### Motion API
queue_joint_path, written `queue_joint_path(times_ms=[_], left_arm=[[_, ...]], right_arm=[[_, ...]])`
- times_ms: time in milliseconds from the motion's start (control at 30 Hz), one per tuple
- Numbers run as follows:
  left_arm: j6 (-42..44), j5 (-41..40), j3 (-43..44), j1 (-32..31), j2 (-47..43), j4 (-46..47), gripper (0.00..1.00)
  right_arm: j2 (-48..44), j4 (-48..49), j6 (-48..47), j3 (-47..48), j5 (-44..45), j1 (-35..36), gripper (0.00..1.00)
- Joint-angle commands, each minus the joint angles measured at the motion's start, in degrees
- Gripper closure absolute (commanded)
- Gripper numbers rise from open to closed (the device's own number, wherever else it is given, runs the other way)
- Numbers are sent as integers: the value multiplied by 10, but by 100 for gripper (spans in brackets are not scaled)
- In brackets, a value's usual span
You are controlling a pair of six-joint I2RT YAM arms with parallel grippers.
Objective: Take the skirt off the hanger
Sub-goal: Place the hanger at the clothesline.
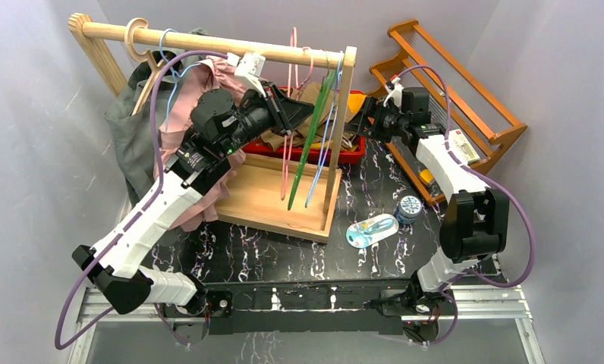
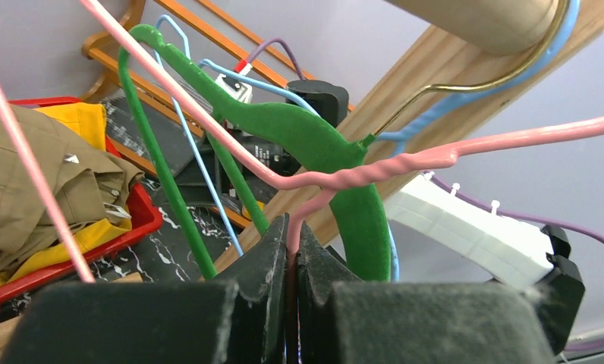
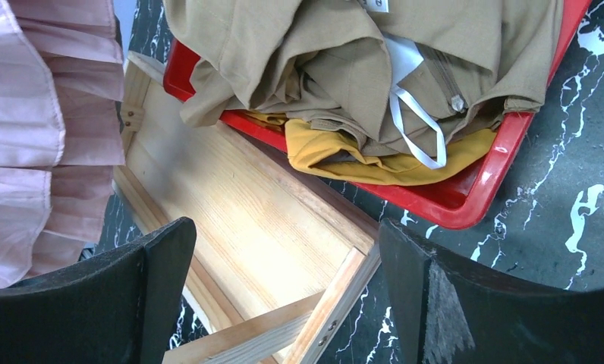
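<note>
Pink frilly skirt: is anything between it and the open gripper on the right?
Yes. Seen from above, the rack's wooden end post, the empty green plastic hanger and the left gripper, shut on the pink wire hanger, all lie between the right gripper and the pink pleated skirt.

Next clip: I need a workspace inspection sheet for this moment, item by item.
Surface: black marbled table carrying a wooden garment rack.
Job's things: pink skirt hangs at the rack's left end; which hanger carries it is unclear. Pink hanger is bare, beside a green hanger.
Clutter: red tray of khaki clothes over a yellow garment; clear blue-capped case; round tin.
Grippers: left gripper, fingers shut on the pink hanger's wire; right gripper open, empty, above the tray and rack base.
Cables: purple cable loops past the skirt.
Surroundings: grey walls; orange slatted rack.
</note>
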Motion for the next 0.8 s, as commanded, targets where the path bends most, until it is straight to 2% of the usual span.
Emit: queue_joint_path(times_ms=[0,133,367,600,667,767], left_arm=[[-2,-26,-22,-3,-10,-14,100],[-2,-69,-13,-3,-15,-15,100],[-4,-101,63,-3,22,-52,100],[-13,-88,33,-3,29,-59,100],[-11,-90,8,-3,14,-60,94],[5,-89,-22,-3,-18,-62,74]], right_arm=[[-33,37,2,-4,-16,-2,2],[-28,40,3,-6,-20,-2,2],[-25,46,4,-5,-22,-3,2],[-20,46,3,-9,-25,-3,2],[-22,47,3,-12,-24,-3,2],[-25,47,2,-14,-22,-3,2]])
